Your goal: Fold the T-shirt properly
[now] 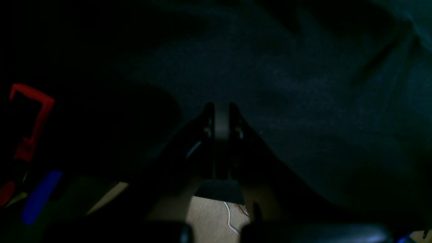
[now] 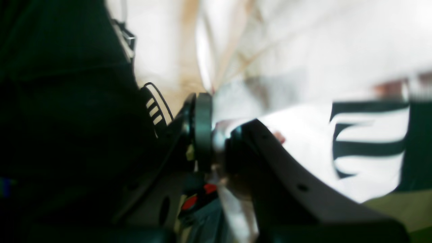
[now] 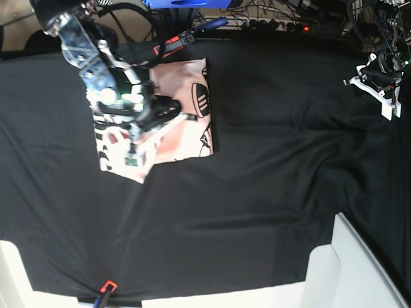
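Observation:
The pale pink T-shirt [image 3: 183,96] lies folded into a rough rectangle at the back left of the black table cloth [image 3: 270,167], with its black lettering and striped logo facing up. My right gripper [image 3: 133,153] hangs over its middle. In the right wrist view the right gripper [image 2: 216,138] is shut on a pinch of the pale T-shirt [image 2: 303,141] fabric, with the striped print just beyond it. My left gripper [image 3: 379,86] is drawn back at the far right edge. In the dim left wrist view the left gripper [image 1: 221,114] is shut, holding nothing, above the dark cloth.
White bins stand at the front right [image 3: 350,269] and front left [image 3: 13,276]. Cables and a power strip [image 3: 282,22] run along the back edge. Red and blue clamps [image 3: 186,35] hold the cloth at the back, and another clamp [image 3: 106,289] holds it at the front.

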Robot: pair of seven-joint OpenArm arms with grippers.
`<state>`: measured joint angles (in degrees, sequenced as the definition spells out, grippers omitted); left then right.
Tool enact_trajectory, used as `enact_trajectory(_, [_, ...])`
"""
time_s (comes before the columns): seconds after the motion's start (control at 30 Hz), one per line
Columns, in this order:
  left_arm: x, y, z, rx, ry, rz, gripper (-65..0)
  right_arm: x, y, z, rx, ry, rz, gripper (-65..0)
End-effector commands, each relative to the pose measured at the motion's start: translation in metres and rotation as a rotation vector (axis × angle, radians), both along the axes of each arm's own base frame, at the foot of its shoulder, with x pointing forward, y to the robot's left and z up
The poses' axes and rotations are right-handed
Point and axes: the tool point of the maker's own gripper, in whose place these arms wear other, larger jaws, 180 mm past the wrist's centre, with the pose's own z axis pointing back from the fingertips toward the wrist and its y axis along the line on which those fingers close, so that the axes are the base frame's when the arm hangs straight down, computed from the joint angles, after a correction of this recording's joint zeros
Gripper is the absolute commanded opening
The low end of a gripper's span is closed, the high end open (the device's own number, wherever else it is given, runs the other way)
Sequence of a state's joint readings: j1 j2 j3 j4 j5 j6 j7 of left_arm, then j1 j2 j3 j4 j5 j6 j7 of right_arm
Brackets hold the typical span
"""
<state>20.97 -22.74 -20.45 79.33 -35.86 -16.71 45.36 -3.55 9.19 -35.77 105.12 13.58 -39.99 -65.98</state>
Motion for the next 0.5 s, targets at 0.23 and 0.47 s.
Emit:
enact_trajectory(0.23, [0.007, 0.007, 0.010, 0.024, -0.028, -0.012, -65.0, 0.009, 0.019, -0.006, -0.242, -0.118, 0.176, -65.0])
enact_trajectory(0.47, [0.007, 0.007, 0.009, 0.022, -0.028, -0.012, -65.0, 0.005, 0.046, 0.001, -0.386, -0.178, 0.276, -65.0])
